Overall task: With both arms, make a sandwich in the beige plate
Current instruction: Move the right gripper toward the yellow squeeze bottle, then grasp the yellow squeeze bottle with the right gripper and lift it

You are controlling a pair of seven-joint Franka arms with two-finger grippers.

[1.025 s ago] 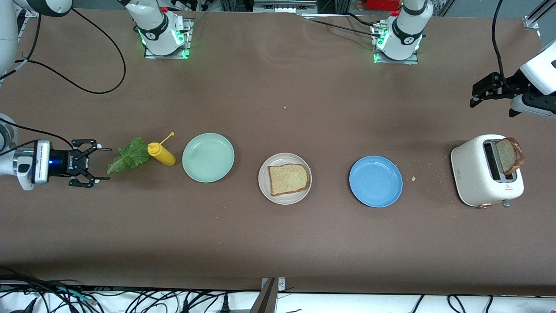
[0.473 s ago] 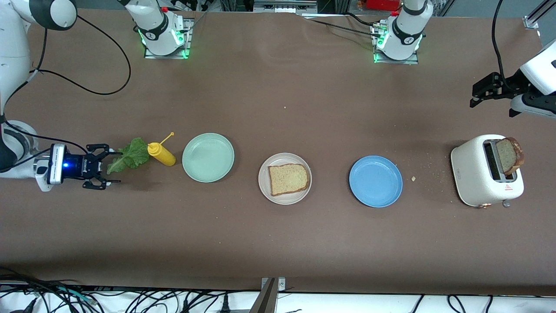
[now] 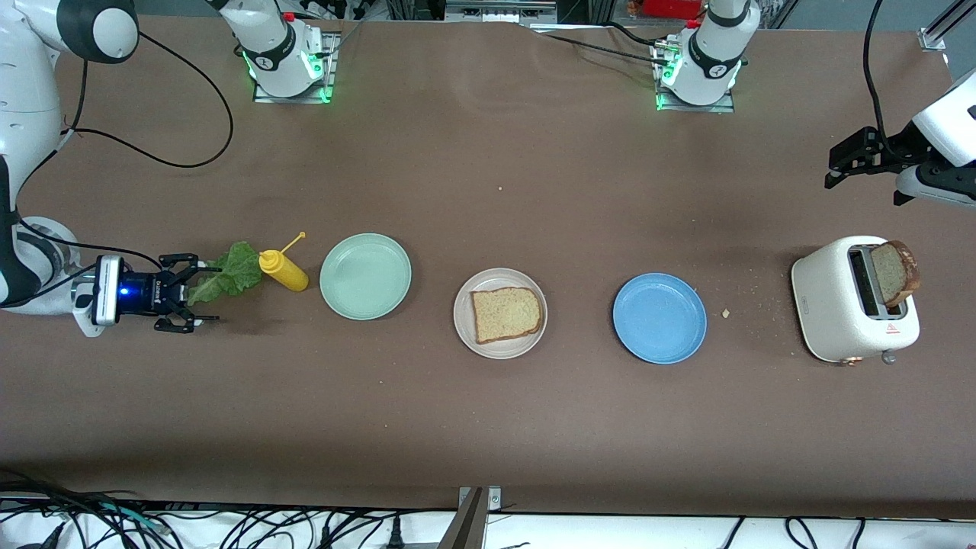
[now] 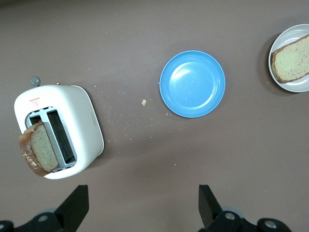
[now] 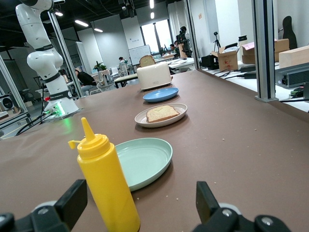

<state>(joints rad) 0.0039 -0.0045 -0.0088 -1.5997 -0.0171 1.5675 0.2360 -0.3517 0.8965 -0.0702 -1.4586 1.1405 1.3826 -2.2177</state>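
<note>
The beige plate [image 3: 496, 348] sits mid-table with one bread slice [image 3: 507, 313] on it. A second slice [image 3: 894, 273] stands in the white toaster [image 3: 835, 305]. The green lettuce leaf [image 3: 227, 277] lies beside the yellow bottle [image 3: 284, 271]. My right gripper [image 3: 206, 293] is in the air over the table and open, its fingers above the leaf's stem end. The leaf is hidden in the right wrist view, where the gripper [image 5: 140, 199] faces the bottle [image 5: 106, 183]. My left gripper [image 3: 835, 171] waits open in the air over the table near the toaster [image 4: 58, 130].
A mint-green plate [image 3: 365, 276] lies between the bottle and the beige plate. A blue plate [image 3: 659, 318] lies between the beige plate and the toaster. Crumbs are scattered by the toaster. Black cables trail at the right arm's end.
My right gripper has come down toward the lettuce and now has its open fingers above the stem end. The left arm has not moved.
</note>
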